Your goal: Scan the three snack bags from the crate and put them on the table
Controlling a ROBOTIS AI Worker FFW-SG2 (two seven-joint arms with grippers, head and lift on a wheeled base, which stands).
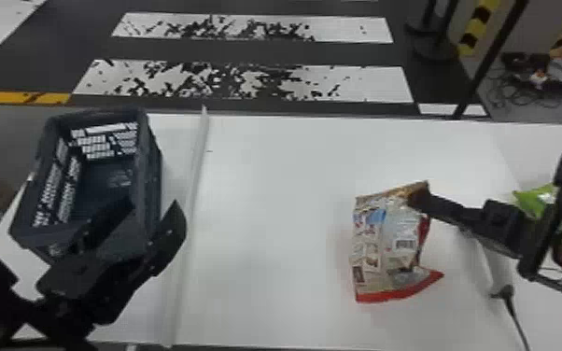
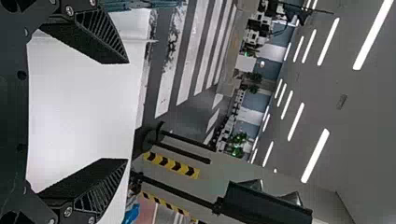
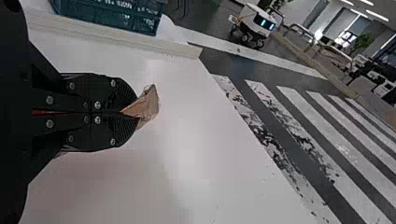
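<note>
Snack bag (image 1: 378,261) with a red lower edge hangs by one upper corner from the right gripper (image 1: 419,197), its black fingers clenched on the brown tip, over the right half of a white table (image 1: 270,224). Whether the bag's bottom touches the surface cannot be told. With so little film in the grasp, the corner could slip free or the bag could pivot, dropping it crooked before any reading is taken. A barcode (image 1: 405,243) faces the head camera from the creased back; a twist or deeper fold might bend its lines and spoil the scan. At the table's right, a green bag (image 1: 532,200) lies partly behind the right arm (image 1: 504,228), where a careless sideways sweep of the elbow or wrist could shove it. A dark cord (image 1: 514,310) runs toward the near edge close by, a likely snag if the load swings low. Across the table, the left gripper (image 2: 126,111) waits with fingers spread and nothing between them, beside the near end of the dark crate (image 1: 153,163); an early swing there might knock the crate askew.
</note>
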